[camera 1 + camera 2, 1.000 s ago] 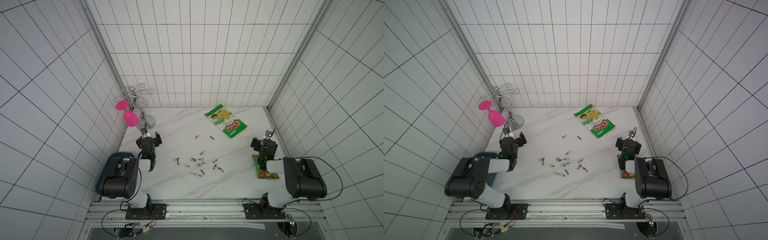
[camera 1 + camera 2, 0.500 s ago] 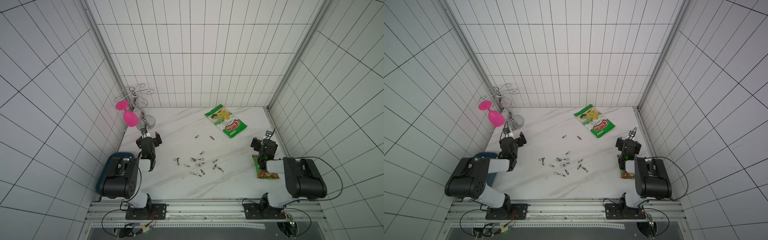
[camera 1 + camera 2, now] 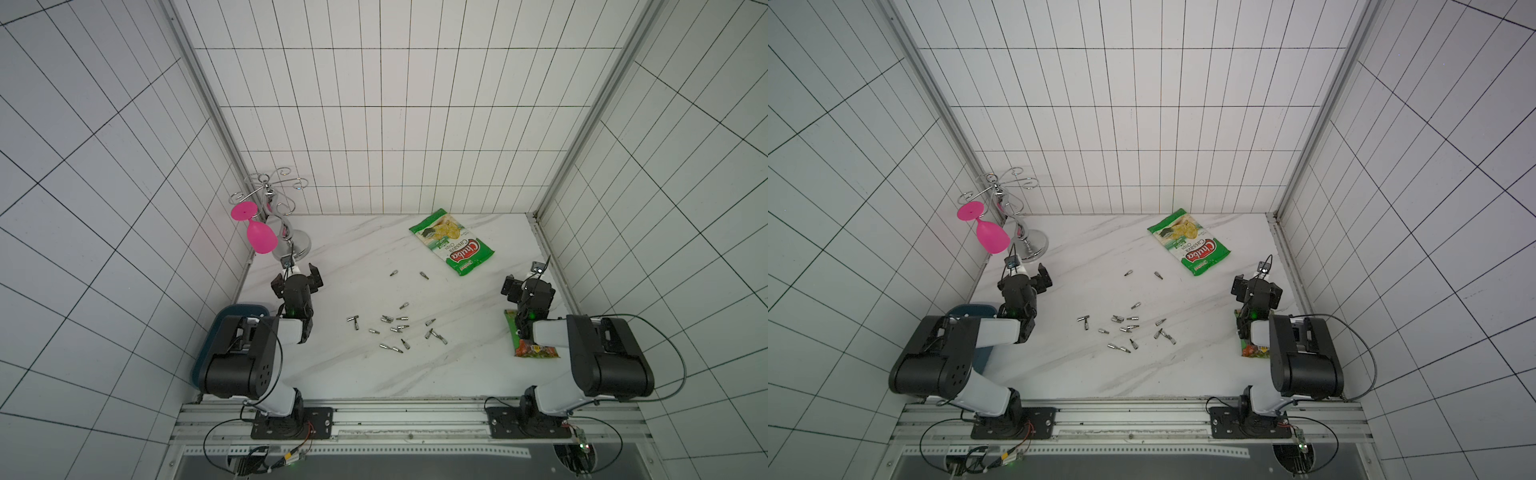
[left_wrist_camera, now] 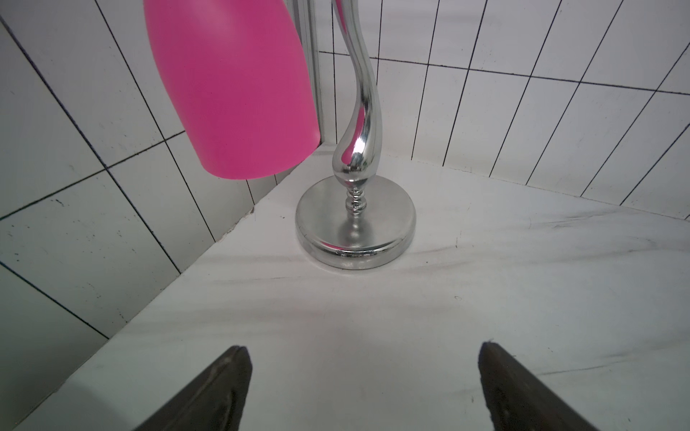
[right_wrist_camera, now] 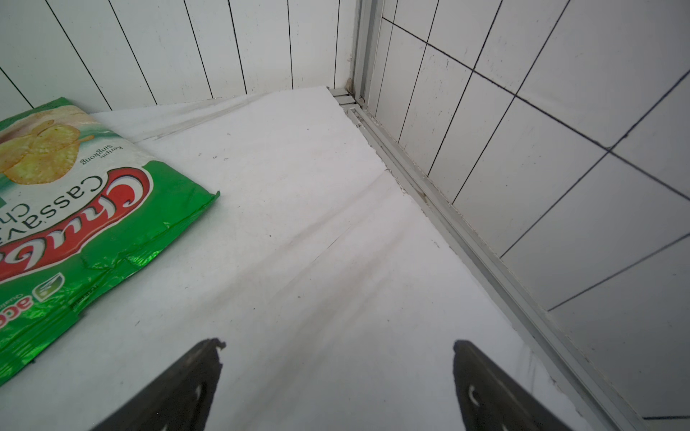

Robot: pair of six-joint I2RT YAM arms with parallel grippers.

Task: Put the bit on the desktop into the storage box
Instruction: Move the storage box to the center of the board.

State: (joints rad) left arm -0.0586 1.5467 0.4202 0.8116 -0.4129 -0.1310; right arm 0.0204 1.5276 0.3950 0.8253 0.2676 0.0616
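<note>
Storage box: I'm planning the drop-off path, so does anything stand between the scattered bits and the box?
Yes. The left arm itself lies over the storage box, hiding most of it in both top views; only its rim shows. Between the bits and the arm, the desktop is bare.

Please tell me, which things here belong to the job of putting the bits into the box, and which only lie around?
For the job: bits, storage box, desktop.

Only lying about: green chips bag, small sweets packet, pink glass, chrome rack.
</note>
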